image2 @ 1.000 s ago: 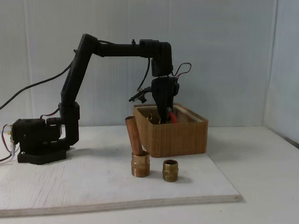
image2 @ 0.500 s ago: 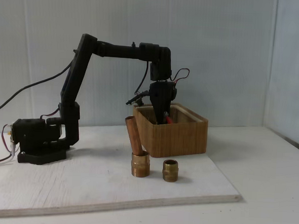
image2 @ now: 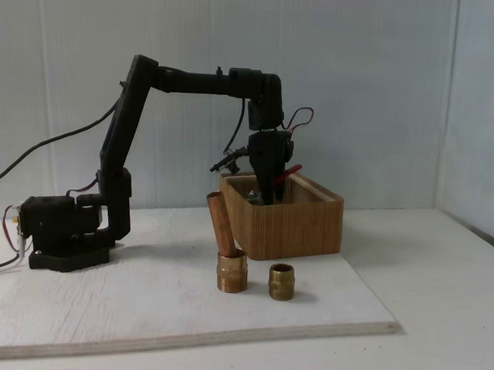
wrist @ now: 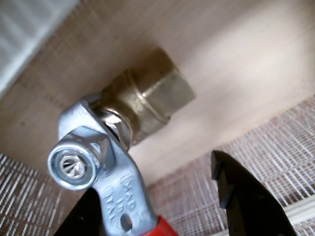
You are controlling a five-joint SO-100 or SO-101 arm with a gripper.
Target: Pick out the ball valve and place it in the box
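Jaws are open around the ball valve's red lever inside the box [image2: 299, 226]; heavy, slick brass could swing, so gripping nearer the stem looks safer.

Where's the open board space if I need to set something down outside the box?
Open: the white board between the arm base and the copper-stub fitting, and the strip right of the short nipple. Crowded: the gap between those two fittings and the box, and the box itself, where the hand is down at the ball valve.

Raised lettering on the ball valve [wrist: 115, 147] lever — "MADE IN ITALY", partly legible.
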